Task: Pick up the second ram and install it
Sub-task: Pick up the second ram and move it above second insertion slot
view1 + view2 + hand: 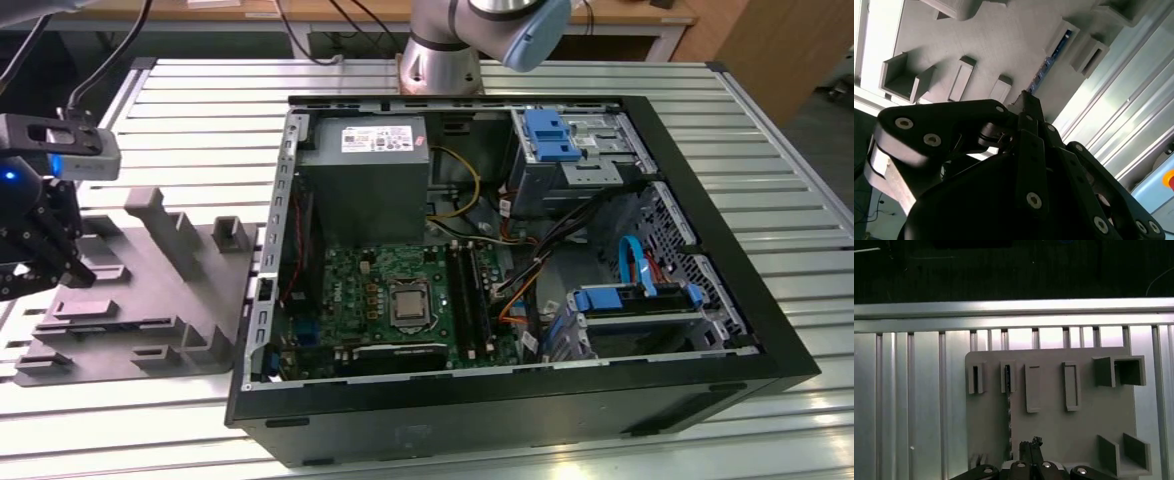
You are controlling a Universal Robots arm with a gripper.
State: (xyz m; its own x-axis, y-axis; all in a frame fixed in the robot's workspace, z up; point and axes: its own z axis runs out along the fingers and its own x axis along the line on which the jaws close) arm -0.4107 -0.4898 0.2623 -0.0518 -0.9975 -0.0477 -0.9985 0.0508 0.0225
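Note:
The second ram is a thin blue strip seen edge-on, standing in a slotted holder on the grey fixture plate. In the second wrist view the ram runs from a holder slot toward my fingertips. My gripper hangs just above the plate, slightly to one side of the strip, with the black fingers pressed together and nothing between them. In the exterior view the gripper is over the plate, at the exterior view's left, outside the open computer case.
The green motherboard with its long black slots lies in the case, below the grey power supply. Blue drive brackets and cables crowd the case's right side. Raised grey blocks stand on the plate. The ribbed metal table surrounds everything.

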